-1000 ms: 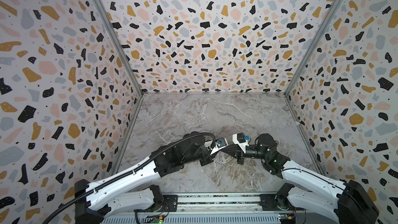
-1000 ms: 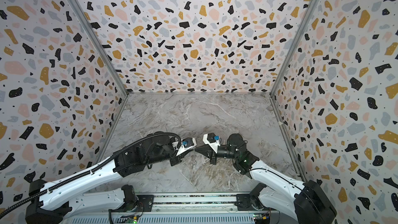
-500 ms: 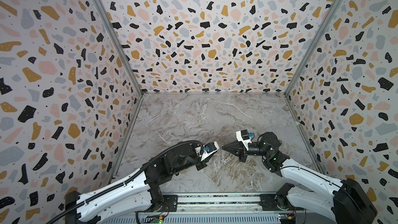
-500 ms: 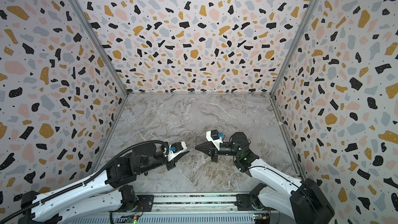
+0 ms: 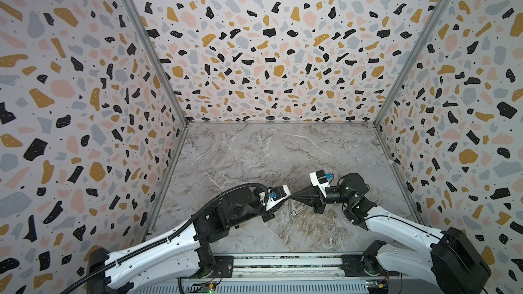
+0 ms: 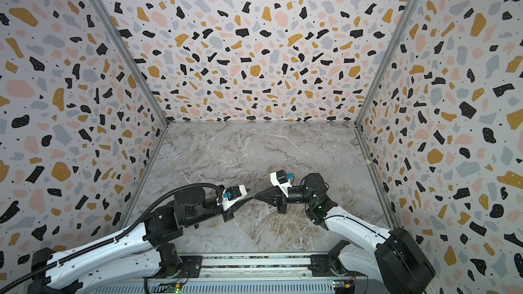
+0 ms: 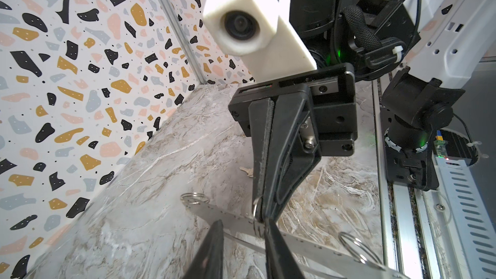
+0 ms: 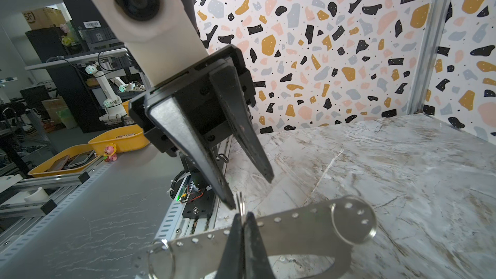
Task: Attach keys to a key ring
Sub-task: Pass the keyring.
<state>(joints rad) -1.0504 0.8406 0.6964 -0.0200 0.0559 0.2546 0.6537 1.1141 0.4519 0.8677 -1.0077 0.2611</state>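
Note:
Both grippers meet tip to tip near the table's front middle. My right gripper [image 8: 243, 216] is shut on a thin wire loop [image 8: 240, 202] of the key ring [image 8: 300, 226], a flat grey plate with small holes and further wire loops at its ends [image 8: 351, 221]. The plate hangs level above the table. My left gripper [image 7: 243, 222] is open, and one of its fingertips [image 8: 230, 203] stands right beside the pinched loop. In both top views the two tips touch [image 5: 291, 197] [image 6: 254, 197]. A small pale key [image 7: 246, 171] lies on the table, partly hidden behind the right gripper [image 7: 259, 217].
Speckled walls [image 5: 268, 52] close the marble table [image 5: 254, 151] on three sides. A metal rail [image 5: 283, 264] with both arm bases runs along the front edge. Yellow trays [image 8: 118, 138] stand outside the cell.
Half a second ago my left gripper stood back, apart from the right one. It has come forward again and its tip now meets the right gripper's tip. The right gripper has stayed shut.

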